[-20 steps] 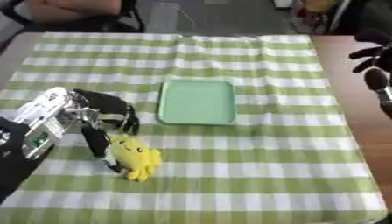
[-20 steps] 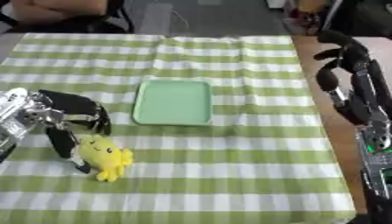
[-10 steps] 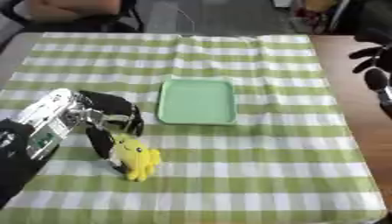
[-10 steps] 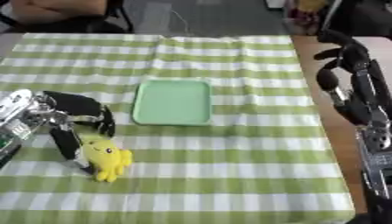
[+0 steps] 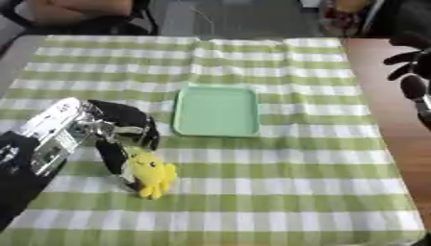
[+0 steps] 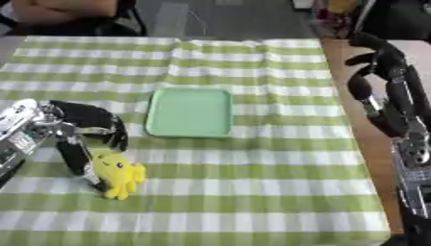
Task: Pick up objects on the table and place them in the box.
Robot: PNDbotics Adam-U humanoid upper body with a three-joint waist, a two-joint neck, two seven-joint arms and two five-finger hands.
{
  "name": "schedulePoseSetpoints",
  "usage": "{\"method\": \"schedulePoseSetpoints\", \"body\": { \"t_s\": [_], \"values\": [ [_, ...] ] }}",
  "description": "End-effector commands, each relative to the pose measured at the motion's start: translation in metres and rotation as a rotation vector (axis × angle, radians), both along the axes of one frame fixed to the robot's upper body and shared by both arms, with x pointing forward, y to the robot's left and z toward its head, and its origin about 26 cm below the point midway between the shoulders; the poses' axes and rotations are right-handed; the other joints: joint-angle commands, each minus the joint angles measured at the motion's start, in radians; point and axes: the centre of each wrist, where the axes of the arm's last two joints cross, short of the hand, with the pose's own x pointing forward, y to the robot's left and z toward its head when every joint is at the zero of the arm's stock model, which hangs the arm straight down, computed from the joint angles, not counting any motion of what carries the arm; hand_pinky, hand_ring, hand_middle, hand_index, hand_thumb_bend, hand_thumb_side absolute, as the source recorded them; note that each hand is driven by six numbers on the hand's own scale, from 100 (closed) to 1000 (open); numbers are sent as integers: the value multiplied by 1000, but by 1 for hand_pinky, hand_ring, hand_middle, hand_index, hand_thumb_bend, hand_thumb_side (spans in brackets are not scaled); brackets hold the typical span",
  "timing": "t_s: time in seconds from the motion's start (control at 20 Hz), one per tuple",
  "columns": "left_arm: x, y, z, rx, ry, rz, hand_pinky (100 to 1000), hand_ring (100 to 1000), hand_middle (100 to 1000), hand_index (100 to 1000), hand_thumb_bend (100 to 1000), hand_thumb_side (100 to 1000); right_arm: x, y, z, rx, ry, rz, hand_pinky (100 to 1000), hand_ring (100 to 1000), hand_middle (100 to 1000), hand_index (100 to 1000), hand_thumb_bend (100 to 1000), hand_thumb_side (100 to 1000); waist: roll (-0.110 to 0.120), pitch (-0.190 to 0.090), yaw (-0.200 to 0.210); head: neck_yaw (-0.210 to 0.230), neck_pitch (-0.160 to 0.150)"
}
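Observation:
A yellow plush toy lies on the green checked cloth near the front left. My left hand arches over it from the left. Its thumb reaches down against the toy's left side, and its curved fingers hang just above the toy's top without closing on it. The pale green tray lies flat in the middle of the table with nothing in it. My right hand is raised over the table's right edge, fingers relaxed and holding nothing.
The checked cloth covers the table; bare brown wood shows along the right side. A person's folded arms rest at the far left edge, away from the objects.
My left hand has edged slightly right over the toy. The toy, the tray and the right hand stay where they were.

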Motion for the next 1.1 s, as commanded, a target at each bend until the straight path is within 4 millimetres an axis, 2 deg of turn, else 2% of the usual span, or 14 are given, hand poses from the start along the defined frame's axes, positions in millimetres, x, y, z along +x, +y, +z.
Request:
{"method": "schedulePoseSetpoints", "body": {
  "t_s": [0.05, 0.6, 0.95, 1.0, 1.1],
  "values": [
    [3, 1, 6, 32, 6, -24, 619, 551, 573, 730, 777, 468, 1, -1, 9, -5, -28, 4, 511, 670, 797, 924, 700, 961, 1, -9, 0, -2, -5],
    [4, 2, 2, 35, 9, -24, 619, 548, 568, 726, 790, 470, 1, -1, 9, -3, -28, 4, 511, 670, 797, 924, 699, 962, 0, -9, 0, -2, -5],
    [4, 2, 3, 24, -1, -28, 601, 511, 528, 679, 808, 474, 1, -1, 9, -2, -29, 3, 511, 670, 797, 925, 697, 964, 0, -8, -1, -2, -5],
    [4, 2, 3, 23, -4, -31, 595, 500, 517, 664, 803, 475, 1, -1, 9, -2, -29, 3, 511, 670, 797, 925, 698, 964, 0, -8, -1, -2, -5],
    [5, 0, 4, 14, -17, -37, 557, 445, 469, 605, 704, 514, 1, -1, 9, -2, -29, 3, 512, 671, 797, 925, 696, 966, 0, -8, -1, -3, -5]
  ]
}}
